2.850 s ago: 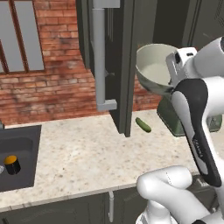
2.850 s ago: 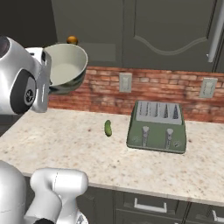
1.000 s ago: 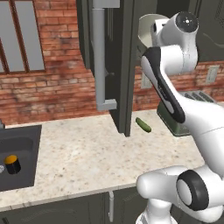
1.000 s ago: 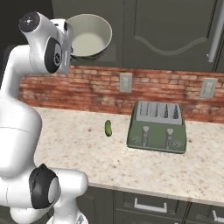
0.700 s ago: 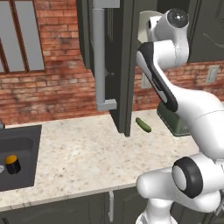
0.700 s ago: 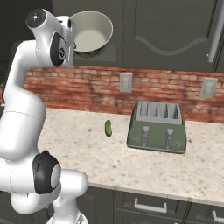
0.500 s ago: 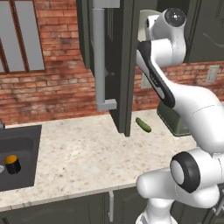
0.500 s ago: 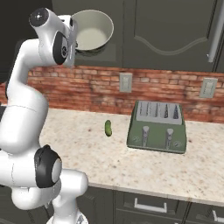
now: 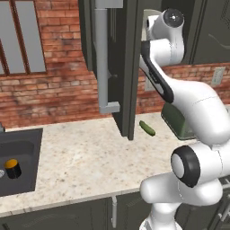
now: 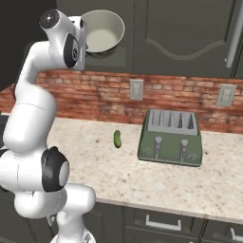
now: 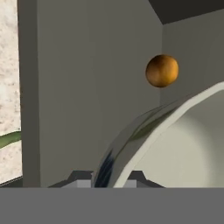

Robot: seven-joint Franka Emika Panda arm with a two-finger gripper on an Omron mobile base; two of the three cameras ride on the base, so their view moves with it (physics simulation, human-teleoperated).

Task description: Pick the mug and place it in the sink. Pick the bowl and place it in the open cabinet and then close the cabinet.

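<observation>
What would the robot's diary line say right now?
end effector: shut on bowl rim | bowl: raised at open cabinet | mug: in sink | door: open

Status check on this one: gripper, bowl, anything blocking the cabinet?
Gripper shut on the bowl rim, raised at the open cabinet. Mug sits in the sink. Small orange ball inside the cabinet, near the bowl.
</observation>
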